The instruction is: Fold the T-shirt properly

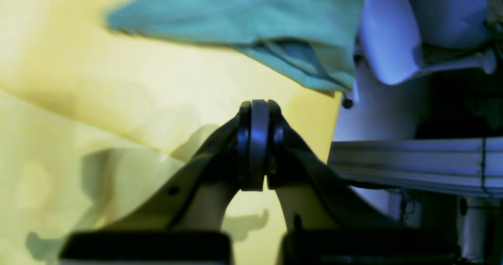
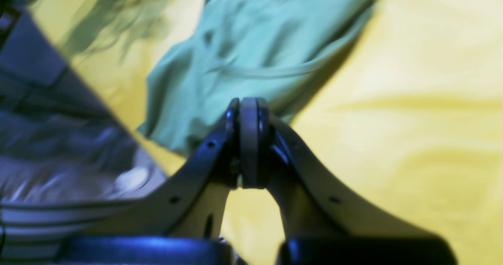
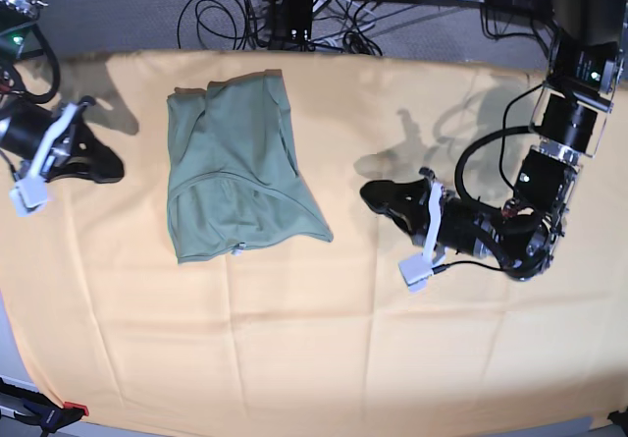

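Yellow-orange cloth [image 3: 392, 358], T-shirt [image 3: 235, 172] lying folded; left claw [image 3: 378, 196] clenched, empty; right claw [image 3: 103, 170] likewise, raised

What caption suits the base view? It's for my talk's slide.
Folded T-shirt on the yellow-orange cloth, both grippers shut and apart from it: left gripper, right gripper.

Closed right hand [image 2: 251, 139] empty above yellow cloth [image 2: 412, 119], T-shirt [image 2: 251, 53] beyond

Left gripper [image 1: 259, 147] with jaws closed, empty, raised above the table. Right gripper [image 2: 249, 143] likewise closed and empty, held well apart.
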Robot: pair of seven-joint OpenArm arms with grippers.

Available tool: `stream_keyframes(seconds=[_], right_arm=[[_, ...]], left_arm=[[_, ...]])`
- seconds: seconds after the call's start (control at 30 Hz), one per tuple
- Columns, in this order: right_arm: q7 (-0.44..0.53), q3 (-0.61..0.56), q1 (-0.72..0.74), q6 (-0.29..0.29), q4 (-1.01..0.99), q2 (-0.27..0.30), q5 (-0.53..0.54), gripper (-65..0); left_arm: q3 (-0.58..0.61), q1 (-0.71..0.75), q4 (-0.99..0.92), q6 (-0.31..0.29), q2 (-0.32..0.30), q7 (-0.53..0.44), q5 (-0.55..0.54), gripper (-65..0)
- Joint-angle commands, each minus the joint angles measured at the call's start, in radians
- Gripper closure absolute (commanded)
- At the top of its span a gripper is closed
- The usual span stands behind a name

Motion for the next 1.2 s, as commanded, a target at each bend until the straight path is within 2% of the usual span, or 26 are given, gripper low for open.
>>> stream_keyframes(seconds=[0.0, 0.2, 0.43, 0.63, 0.8, 1.0, 1.17], right_arm=[[0.015, 0.032, 0.009, 0.004, 0.017, 0.020, 0.026, 0.0], [0.015, 0.145, -0.034, 0.004, 0.021, 0.037, 0.026, 0.0], [0.015, 0.275, -0.180, 0.004, 0.097, 0.036, 0.026, 0.0], [0.015, 0.427, -0.365, 0.004, 0.190, 0.034, 0.026, 0.0], [0.015, 0.489, -0.520, 0.004, 0.198, 0.025, 0.026, 0.0], [0.015, 0.515, -0.716, 0.004, 0.198, -0.020, 0.026, 0.0], [0.015, 0.505, -0.859, 0.004, 0.181, -0.103, 0.026, 0.0]], left_arm=[[-0.036, -0.020, 0.039, -0.005, -0.009, -0.001, -0.026, 0.0], [-0.208, 0.131, 0.229, -0.005, -0.013, -0.001, -0.026, 0.0], [-0.416, 0.367, 0.430, -0.005, -0.093, -0.001, -0.026, 0.0], [-0.613, 0.627, 0.606, -0.005, -0.188, -0.001, -0.026, 0.0], [-0.792, 0.895, 0.763, 0.010, -0.197, -0.001, -0.026, 0.0], [-0.945, 1.283, 0.904, 0.032, -0.196, -0.001, -0.026, 0.0], [-0.966, 1.559, 0.919, 0.032, -0.183, -0.001, -0.026, 0.0]])
